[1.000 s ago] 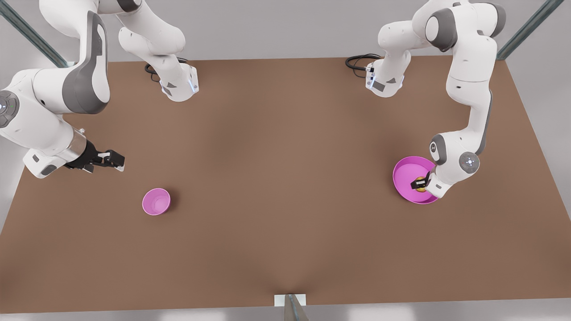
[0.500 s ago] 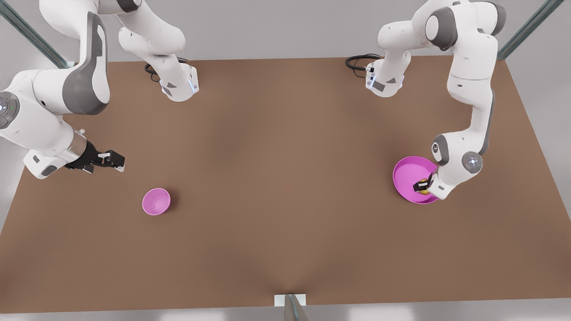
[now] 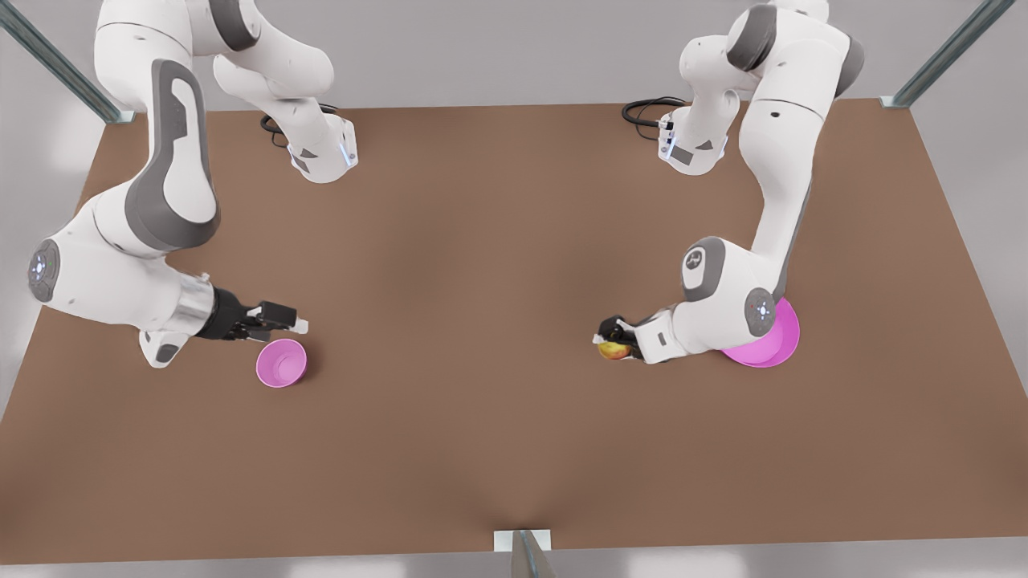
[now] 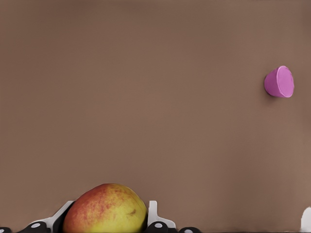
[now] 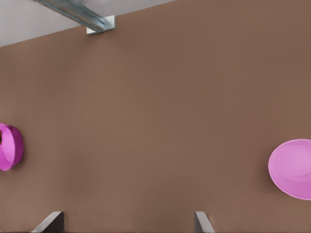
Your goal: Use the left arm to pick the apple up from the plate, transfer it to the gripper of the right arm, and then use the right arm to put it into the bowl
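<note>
We note: left tool [image 3: 612, 343] clenched on apple [image 3: 614, 350], clear of plate [image 3: 777, 343]. Right tool [image 3: 293, 325] released beside bowl [image 3: 281, 363]. Handover, placing remain.

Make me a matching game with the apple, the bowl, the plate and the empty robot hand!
Things:
1. apple
2. bowl
3. plate
4. right gripper

Places or states:
A. partly hidden under the arm on the front view's right
B. open, just above the small pink dish
C. clamped in the left gripper, off the plate
D. stands empty on the table

Pairs: 1-C, 2-D, 3-A, 4-B
</note>
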`<move>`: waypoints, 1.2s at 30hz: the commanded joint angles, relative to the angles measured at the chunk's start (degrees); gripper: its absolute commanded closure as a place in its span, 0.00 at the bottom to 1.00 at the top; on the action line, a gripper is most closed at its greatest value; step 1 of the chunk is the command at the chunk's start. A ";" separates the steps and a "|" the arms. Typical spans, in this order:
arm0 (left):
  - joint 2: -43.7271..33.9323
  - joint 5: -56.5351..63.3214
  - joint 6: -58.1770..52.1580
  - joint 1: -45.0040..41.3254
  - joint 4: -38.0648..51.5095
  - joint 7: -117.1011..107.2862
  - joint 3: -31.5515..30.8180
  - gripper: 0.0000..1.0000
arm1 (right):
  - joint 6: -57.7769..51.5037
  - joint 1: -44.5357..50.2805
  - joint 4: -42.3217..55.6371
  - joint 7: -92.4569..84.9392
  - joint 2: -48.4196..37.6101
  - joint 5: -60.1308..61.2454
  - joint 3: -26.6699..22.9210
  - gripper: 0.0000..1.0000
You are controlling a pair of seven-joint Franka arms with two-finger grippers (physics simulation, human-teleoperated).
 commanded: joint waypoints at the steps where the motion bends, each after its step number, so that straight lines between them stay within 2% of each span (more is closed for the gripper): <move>1: 3.58 -16.39 -0.83 -0.09 3.12 54.58 -2.78 0.28 | 5.63 0.78 -0.18 -0.65 2.35 18.44 0.07 0.00; 3: 5.43 -23.77 3.75 -0.45 3.38 70.14 -5.07 0.36 | 6.51 1.04 -0.09 -1.96 4.11 24.68 0.42 0.00; 8: 10.18 -42.14 7.53 -3.87 7.34 101.70 -6.65 0.38 | 8.44 1.92 -0.35 -7.41 7.45 36.37 0.95 0.00; 11: 11.67 -44.26 12.27 -6.94 10.85 109.52 -6.74 0.39 | 7.47 1.31 -5.00 -14.69 6.75 39.18 1.65 0.00; 12: 14.30 -44.34 14.30 -8.70 14.37 112.42 -6.74 0.44 | 7.56 1.31 -9.40 -20.07 5.61 40.50 1.65 0.00; 13: 14.48 -44.34 16.14 -9.23 14.99 114.01 -6.74 0.50 | 7.47 1.13 -10.98 -23.05 5.61 40.94 1.65 0.00; 18: 17.47 -48.30 20.27 -11.69 16.04 116.91 -7.71 0.50 | 8.09 1.75 -14.68 -30.53 6.57 49.73 2.79 0.00; 24: 20.81 -49.70 23.00 -14.77 19.29 117.00 -8.24 0.50 | 8.26 2.01 -14.24 -34.66 10.97 52.37 3.67 0.00; 36: 21.60 -50.06 23.96 -14.68 20.17 116.82 -10.08 0.50 | 9.49 5.44 -13.97 -42.22 14.57 59.84 4.64 0.00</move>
